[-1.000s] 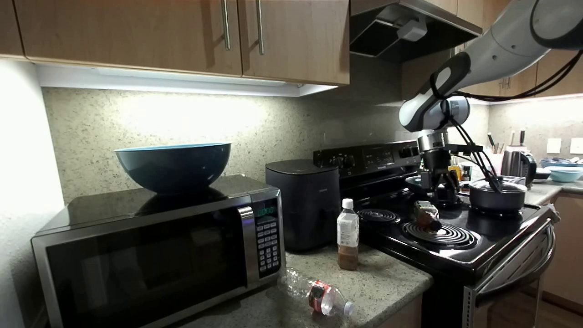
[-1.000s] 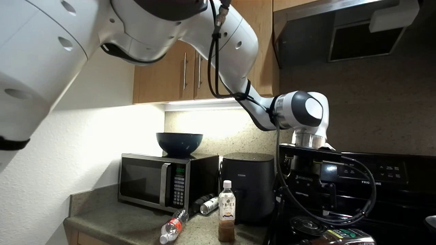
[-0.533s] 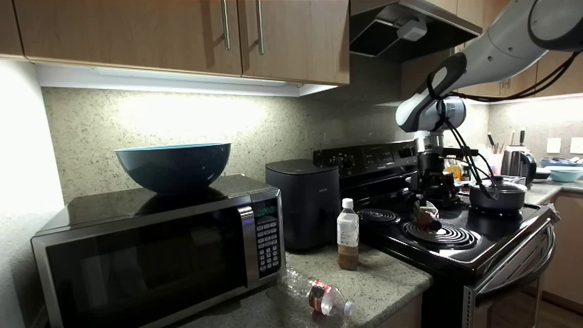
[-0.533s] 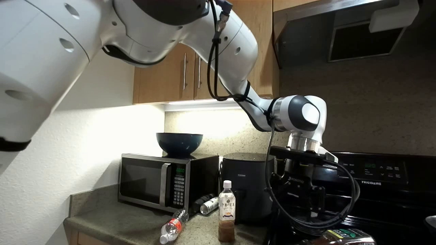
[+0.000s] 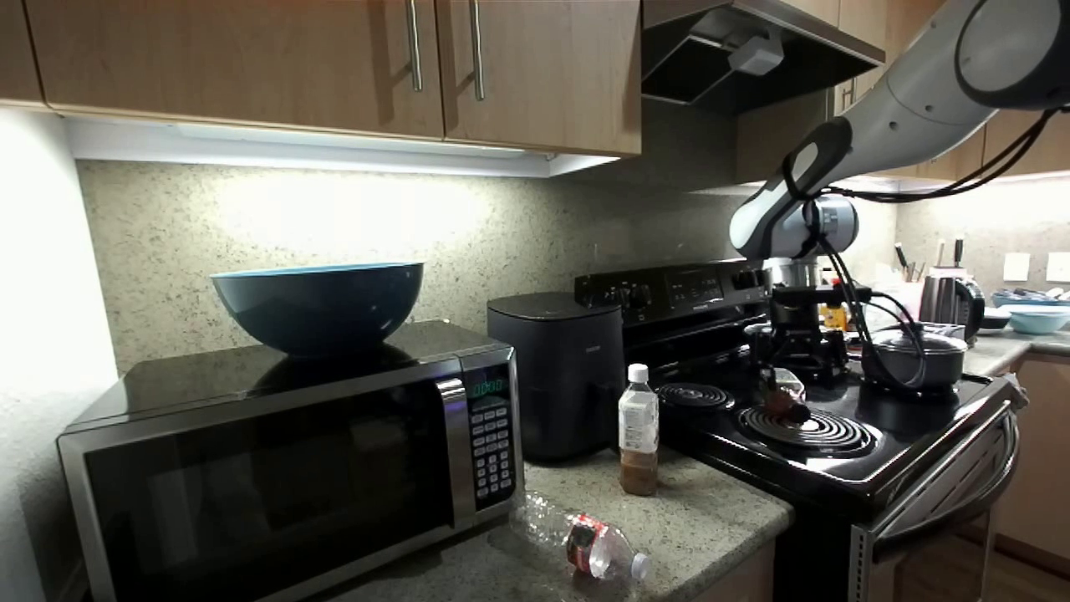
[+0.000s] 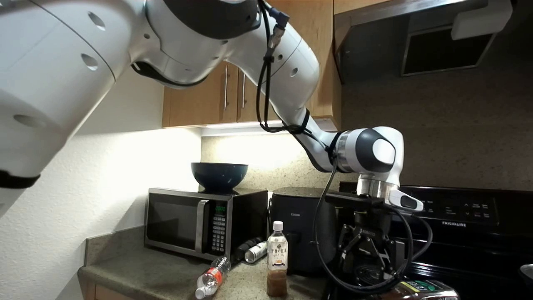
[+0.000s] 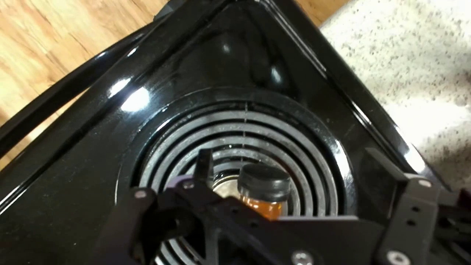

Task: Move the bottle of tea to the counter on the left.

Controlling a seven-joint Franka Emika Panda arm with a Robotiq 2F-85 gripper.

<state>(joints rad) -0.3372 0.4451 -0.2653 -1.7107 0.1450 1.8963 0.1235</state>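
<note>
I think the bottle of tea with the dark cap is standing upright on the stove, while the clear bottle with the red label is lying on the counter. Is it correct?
Not quite: the bottle of tea lies on its side on the stove, as both exterior views show. The clear bottle with the red label does lie on the counter.

My wrist view gives me amber tea (image 7: 262, 209), a black cap (image 7: 264, 183), black fingers (image 7: 204, 165), a pale, dark-speckled counter (image 7: 415, 55) at two o'clock and tan, streaked floor (image 7: 70, 48) at ten.
</note>
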